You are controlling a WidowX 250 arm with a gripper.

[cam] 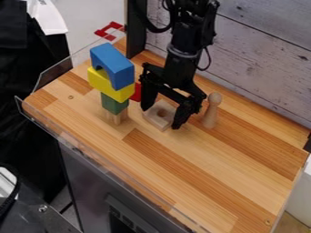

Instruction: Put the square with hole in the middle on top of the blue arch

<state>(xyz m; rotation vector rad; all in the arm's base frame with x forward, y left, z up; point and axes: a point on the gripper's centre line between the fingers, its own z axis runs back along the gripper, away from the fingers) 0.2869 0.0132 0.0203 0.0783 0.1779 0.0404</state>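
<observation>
The black gripper (160,117) hangs low over the middle-back of the table with its fingers spread apart, one on each side of the wooden square (156,119). The square is pale, has a round hole in its middle and lies flat on the table; whether the fingers touch it I cannot tell. To the left of the gripper, the blue arch (112,64) tops a stack, resting on a yellow block (109,84), with a green block (114,104) and a pale wooden piece (117,118) below.
Just right of the gripper stands a wooden peg figure (211,110). A red block (136,92) sits behind the stack, partly hidden. Clear low walls edge the wooden table (200,173), and a plank wall (261,59) rises behind it.
</observation>
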